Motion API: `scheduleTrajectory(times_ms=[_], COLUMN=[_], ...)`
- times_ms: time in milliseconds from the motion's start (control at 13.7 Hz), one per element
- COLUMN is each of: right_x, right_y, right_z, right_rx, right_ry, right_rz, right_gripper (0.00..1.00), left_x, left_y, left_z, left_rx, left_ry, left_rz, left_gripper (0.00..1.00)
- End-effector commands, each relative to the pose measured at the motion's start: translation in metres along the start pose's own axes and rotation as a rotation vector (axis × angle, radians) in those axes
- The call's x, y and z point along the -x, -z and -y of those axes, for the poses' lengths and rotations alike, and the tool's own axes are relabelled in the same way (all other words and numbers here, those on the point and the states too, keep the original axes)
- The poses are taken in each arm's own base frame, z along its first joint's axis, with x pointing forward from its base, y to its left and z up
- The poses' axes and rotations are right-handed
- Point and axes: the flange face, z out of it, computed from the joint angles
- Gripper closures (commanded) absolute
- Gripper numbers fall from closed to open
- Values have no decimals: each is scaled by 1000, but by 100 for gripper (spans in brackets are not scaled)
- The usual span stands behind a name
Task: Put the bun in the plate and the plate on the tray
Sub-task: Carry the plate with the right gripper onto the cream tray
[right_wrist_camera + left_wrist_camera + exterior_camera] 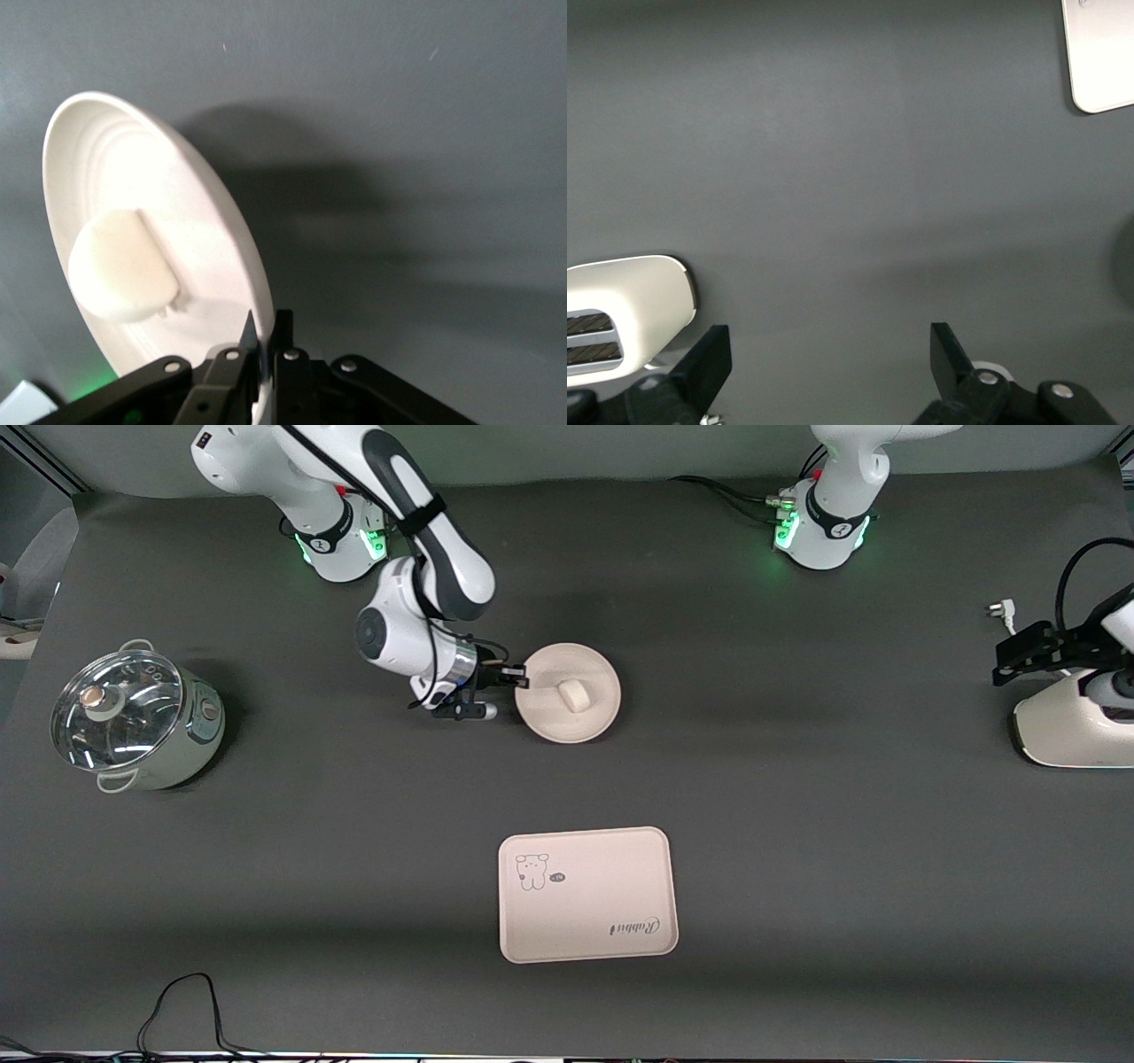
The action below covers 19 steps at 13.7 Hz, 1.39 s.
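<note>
A: Currently the right gripper (516,679) sits just above centre in the front view, its jaws pinched tight on the rim of the plate (580,717) at the edge toward the right arm's end of the table.

B: Confirmed from the right wrist view: right gripper (263,347) at the lower centre of the frame, the plate (124,168) rim clamped between the two fingers, the dish spreading from there to the upper left. Bun position?

A: The bun (572,694) lies inside the plate, near its middle, apart from the jaws. In the right wrist view the bun (122,264) rests on the dish floor at mid-left, near the fingertips but not touching them.

B: Tray?

A: The tray (611,930) lies flat at lower centre of the front view, well apart from the plate and nearer the camera, with the animal drawing and script face up.

B: Left side?

A: The left arm waits. Left gripper (1019,657) is at the right edge of the front view, over a white toaster (1063,735). In the left wrist view the left gripper (830,363) shows jaws spread wide with nothing between them, the toaster (620,310) at lower left, a tray (1103,53) corner at upper right.

B: Anything else?

A: A glass-lidded pot (133,717) stands at the left edge.
</note>
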Motion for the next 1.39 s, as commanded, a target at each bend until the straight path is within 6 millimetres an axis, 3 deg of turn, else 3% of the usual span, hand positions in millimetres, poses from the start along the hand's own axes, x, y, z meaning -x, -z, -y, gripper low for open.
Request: scheduleTrajectory(times_ms=[0, 220, 366, 512, 585, 732, 878, 1024, 1171, 1317], right_x=[-32, -80, -111, -135, -145, -173, -202, -229, -252, -263], right_y=[82, 153, 181, 193, 190, 164, 134, 102, 85, 66], right_z=[43, 47, 55, 73, 85, 87, 94, 80, 71, 69], right_rx=[73, 56, 58, 25, -7, -4, -50, -80, -101, -110], right_ry=[8, -5, -9, -31, -41, -53, -66, -99, -116, -126], right_rz=[57, 51, 44, 34, 27, 9, -47, -138, -196, -199], right_gripper=[100, 100, 100, 100, 100, 100, 100, 100, 100, 100], left_x=[-14, -21, -28, -30, -30, -24, -20, -14, -12, -17], left_y=[-20, -34, -39, -35, -32, -22, 11, 36, 38, 21], left_z=[-3, -9, -6, -2, -2, -13, -17, -18, -18, -10], left_rx=[21, 23, 24, 23, 21, 17, 11, 2, 3, -4], left_ry=[6, -7, -2, 5, 5, -11, -18, -21, -20, -11], left_rz=[42, 67, 48, 20, 8, 13, -23, -22, -6, 20], left_gripper=[0, 0, 0, 0, 0, 0, 0, 0, 0, 0])
